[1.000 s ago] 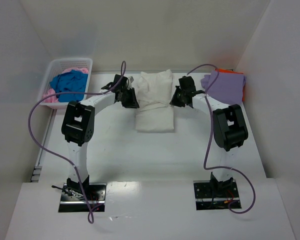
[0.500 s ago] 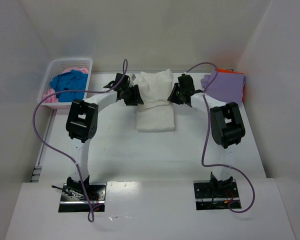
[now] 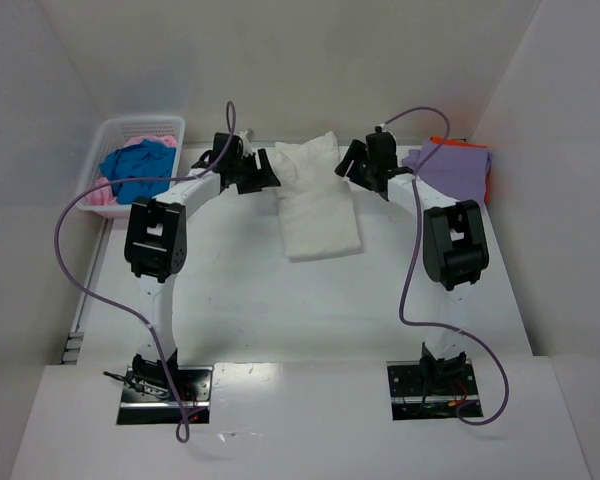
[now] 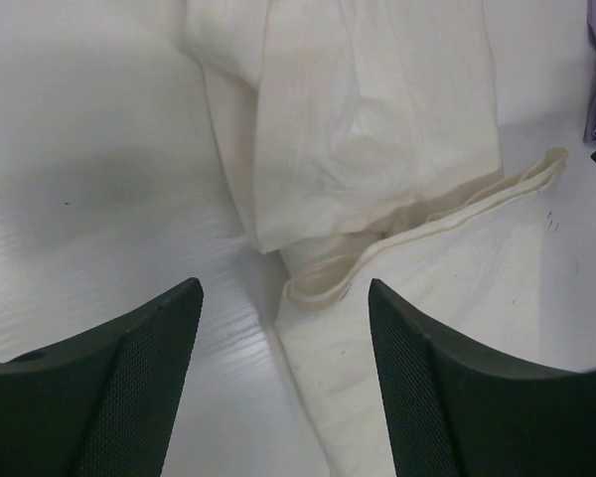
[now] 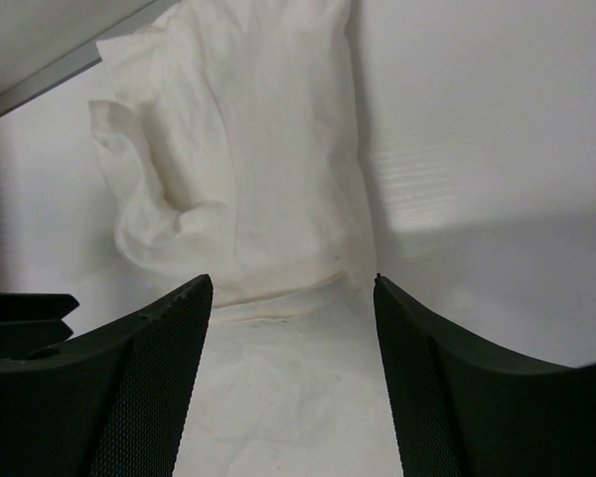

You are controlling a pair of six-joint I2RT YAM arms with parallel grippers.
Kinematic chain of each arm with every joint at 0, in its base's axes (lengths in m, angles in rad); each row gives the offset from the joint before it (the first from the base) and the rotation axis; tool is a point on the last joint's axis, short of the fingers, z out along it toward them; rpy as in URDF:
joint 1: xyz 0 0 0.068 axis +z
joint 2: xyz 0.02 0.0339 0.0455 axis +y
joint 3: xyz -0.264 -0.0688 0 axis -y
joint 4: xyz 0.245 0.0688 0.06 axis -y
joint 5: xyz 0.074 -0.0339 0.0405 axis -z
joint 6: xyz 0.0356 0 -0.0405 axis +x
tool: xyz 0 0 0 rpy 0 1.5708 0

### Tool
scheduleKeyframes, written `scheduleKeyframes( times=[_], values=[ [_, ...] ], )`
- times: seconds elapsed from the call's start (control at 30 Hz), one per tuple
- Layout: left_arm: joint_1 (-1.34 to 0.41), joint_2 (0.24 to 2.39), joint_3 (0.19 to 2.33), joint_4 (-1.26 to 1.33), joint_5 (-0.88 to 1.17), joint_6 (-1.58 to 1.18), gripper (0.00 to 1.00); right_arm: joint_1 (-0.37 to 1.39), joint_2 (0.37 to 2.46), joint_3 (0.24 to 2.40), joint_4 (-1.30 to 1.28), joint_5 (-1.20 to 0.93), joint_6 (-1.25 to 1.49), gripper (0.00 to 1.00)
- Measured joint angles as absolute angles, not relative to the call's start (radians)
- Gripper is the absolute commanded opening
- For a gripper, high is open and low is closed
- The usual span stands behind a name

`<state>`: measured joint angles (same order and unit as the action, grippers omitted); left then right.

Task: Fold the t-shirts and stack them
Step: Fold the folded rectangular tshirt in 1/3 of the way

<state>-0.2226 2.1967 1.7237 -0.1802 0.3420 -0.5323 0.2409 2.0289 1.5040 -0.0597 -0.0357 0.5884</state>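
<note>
Flanking the rumpled, half-folded cream-white t-shirt (image 3: 320,215), left end effector (image 3: 264,173) and right end effector (image 3: 343,166) gape empty.

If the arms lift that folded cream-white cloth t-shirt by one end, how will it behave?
The cream-white cloth t-shirt would probably droop and unfold: its layers lie loose and wrinkled. Likely light, being thin fabric. Pushed, it would probably bunch rather than slide whole.
</note>
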Motion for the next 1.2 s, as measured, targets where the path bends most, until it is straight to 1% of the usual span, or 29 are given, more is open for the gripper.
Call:
scheduleKeyframes(
  times=[0.2,0.3,0.33,0.37,0.43,0.47,0.53,0.57,0.67,0.7,0.77,0.87,1.07,1.2],
  values=[
    [-0.210,2.160,1.676,-0.168,0.411,-0.512,0.82,0.224,2.027,1.509,-0.054,-0.042,0.581,0.73],
    [-0.234,2.107,1.609,-0.166,0.442,-0.495,0.82,0.221,1.990,1.457,-0.045,-0.043,0.563,0.64],
    [-0.246,2.088,1.586,-0.162,0.451,-0.492,0.82,0.220,1.967,1.424,-0.044,-0.043,0.555,0.55],
    [-0.260,2.067,1.559,-0.155,0.458,-0.490,0.82,0.220,1.945,1.391,-0.043,-0.041,0.547,0.49],
    [-0.286,2.032,1.511,-0.148,0.475,-0.487,0.74,0.220,1.898,1.324,-0.031,-0.041,0.537,0.38],
    [-0.298,2.022,1.493,-0.139,0.481,-0.488,0.69,0.220,1.878,1.296,-0.030,-0.040,0.533,0.29],
    [-0.321,2.016,1.472,-0.117,0.495,-0.500,0.58,0.220,1.861,1.272,-0.027,-0.044,0.527,0.22],
    [-0.327,2.016,1.466,-0.105,0.496,-0.504,0.49,0.220,1.861,1.268,-0.020,-0.048,0.526,0.16],
    [-0.332,2.017,1.459,-0.088,0.501,-0.511,0.39,0.220,1.862,1.268,-0.010,-0.070,0.525,0.09],
    [-0.330,2.020,1.461,-0.081,0.500,-0.514,0.32,0.220,1.864,1.270,-0.006,-0.077,0.525,0.09],
    [-0.327,2.033,1.479,-0.072,0.490,-0.527,0.28,0.220,1.881,1.285,-0.001,-0.092,0.525,0.09],
    [-0.326,2.080,1.522,-0.047,0.473,-0.531,0.25,0.220,1.934,1.330,-0.001,-0.105,0.522,0.09],
    [-0.324,2.190,1.593,-0.047,0.445,-0.532,0.25,0.220,2.038,1.390,-0.007,-0.124,0.506,0.08],
    [-0.324,2.231,1.611,-0.065,0.389,-0.534,0.24,0.220,2.085,1.408,-0.011,-0.138,0.502,0.06]
  ],
)
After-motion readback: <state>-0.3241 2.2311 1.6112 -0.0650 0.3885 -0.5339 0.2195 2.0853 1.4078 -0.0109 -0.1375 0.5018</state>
